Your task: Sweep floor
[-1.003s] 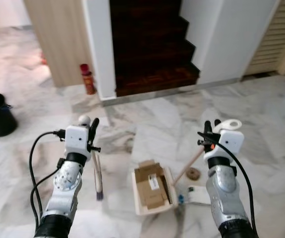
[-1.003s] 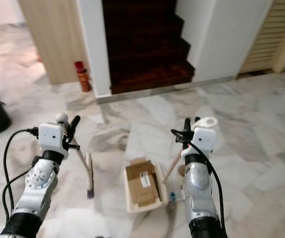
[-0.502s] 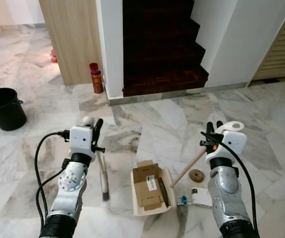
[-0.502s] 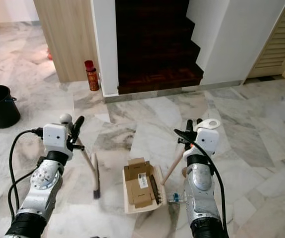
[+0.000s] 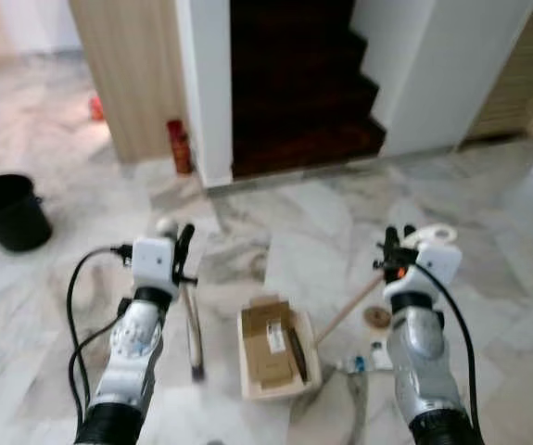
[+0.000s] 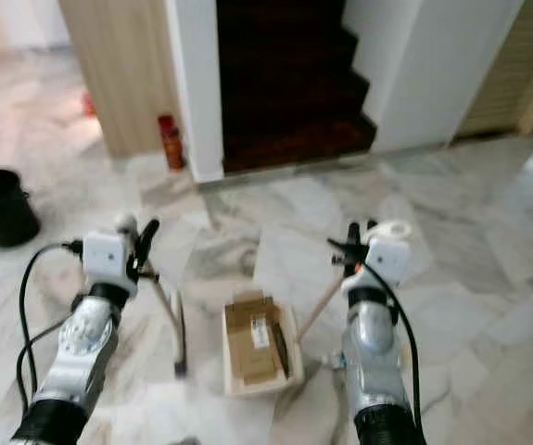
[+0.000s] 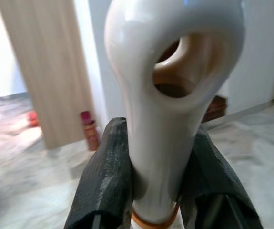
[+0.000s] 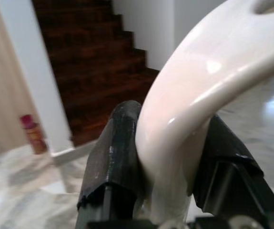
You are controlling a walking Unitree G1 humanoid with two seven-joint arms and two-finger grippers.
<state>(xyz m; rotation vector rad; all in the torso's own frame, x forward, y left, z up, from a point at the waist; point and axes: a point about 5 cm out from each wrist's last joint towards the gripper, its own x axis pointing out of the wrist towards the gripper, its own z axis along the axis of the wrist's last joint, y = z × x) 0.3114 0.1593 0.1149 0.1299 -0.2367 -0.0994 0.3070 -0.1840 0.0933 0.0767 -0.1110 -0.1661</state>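
While both arms reach forward over the marble floor (image 5: 488,199), the left end effector (image 5: 183,255) is clamped on the cream looped top of the broom handle (image 7: 167,86), its black fingers (image 7: 106,176) pressed to either side of it. The broom (image 5: 193,329) slants down from that grip to its dark head on the floor, just left of the dustpan (image 5: 275,348). The right end effector (image 5: 394,252) is likewise closed on the cream grip of the dustpan's handle (image 8: 198,109) — a wooden pole running down and left to the pan. Flattened cardboard (image 5: 268,336) lies in the pan, which sits on the floor between the two arms. Small bits of litter (image 5: 374,318) lie near its right side. Farther off are a dark staircase (image 5: 294,83), a red canister (image 5: 181,146) by the white wall, and a black bucket (image 5: 8,211) at far left.
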